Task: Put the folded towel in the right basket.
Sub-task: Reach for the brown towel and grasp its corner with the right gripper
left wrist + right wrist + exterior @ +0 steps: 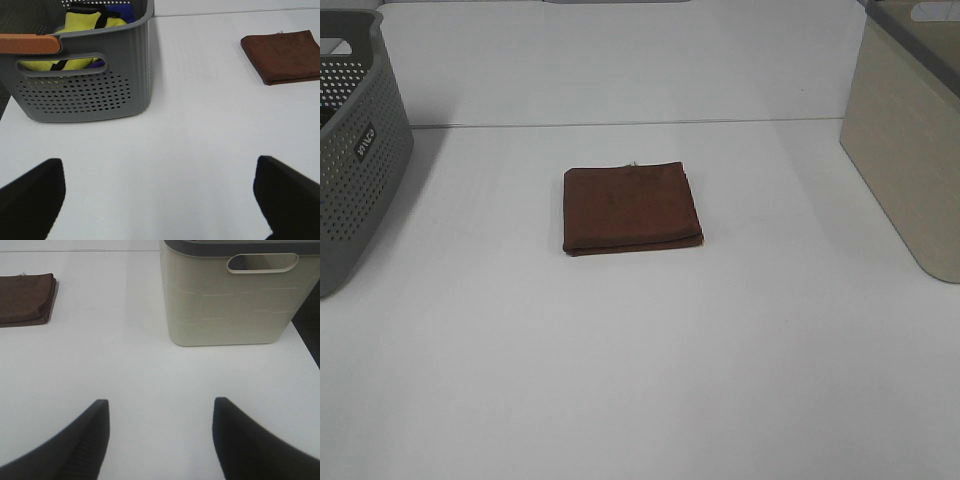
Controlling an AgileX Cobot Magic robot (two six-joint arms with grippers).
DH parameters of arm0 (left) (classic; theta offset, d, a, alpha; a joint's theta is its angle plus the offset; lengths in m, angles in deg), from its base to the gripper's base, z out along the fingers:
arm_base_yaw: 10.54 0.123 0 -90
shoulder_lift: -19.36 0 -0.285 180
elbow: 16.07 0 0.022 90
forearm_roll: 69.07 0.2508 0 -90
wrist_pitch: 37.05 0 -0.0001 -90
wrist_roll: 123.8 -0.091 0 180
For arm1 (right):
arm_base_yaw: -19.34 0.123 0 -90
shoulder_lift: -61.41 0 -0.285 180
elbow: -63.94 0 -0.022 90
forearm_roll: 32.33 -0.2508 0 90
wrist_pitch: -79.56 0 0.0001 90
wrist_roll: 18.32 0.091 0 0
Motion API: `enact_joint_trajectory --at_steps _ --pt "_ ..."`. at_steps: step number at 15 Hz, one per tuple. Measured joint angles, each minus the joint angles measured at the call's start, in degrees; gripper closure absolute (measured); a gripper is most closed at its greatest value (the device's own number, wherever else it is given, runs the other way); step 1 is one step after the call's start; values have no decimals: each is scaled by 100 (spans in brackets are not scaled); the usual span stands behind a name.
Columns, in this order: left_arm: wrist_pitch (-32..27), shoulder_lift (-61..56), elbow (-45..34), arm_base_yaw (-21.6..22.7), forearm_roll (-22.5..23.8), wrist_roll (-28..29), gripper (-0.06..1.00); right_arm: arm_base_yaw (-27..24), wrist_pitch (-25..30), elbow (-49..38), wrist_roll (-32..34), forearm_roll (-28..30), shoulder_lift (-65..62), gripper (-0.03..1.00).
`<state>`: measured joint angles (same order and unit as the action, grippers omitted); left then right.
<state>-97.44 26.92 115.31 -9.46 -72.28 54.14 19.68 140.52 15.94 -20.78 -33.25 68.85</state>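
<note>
1. The folded dark brown cloth towel (632, 208) lies flat at the centre of the high frame on the white tabletop (640, 390), well apart from both baskets. By my judgement either arm can reach it there.
2. The beige solid-walled plastic basket (905, 160) stands at the right edge of that frame. It is the towel's destination, and the towel is not yet in it.
3. The grey perforated plastic basket (360, 170) stands at the left edge. My left wrist view shows yellow and blue fabric items (85, 22) inside it.
4. My left end effector (160, 197) hangs over bare tabletop, fingers spread wide and gripping nothing. My right end effector (162, 437) is likewise spread and empty, facing the beige basket. Being nearer the goal, it looks the better placed for the pick.
5. The count is one towel, two baskets and two end effectors.
</note>
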Motion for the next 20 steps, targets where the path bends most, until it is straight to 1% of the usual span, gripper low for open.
enact_joint_trajectory --at_steps 20 --pt "0 0 0 0 0 0 -3 0 0 0 0 0 0 38"
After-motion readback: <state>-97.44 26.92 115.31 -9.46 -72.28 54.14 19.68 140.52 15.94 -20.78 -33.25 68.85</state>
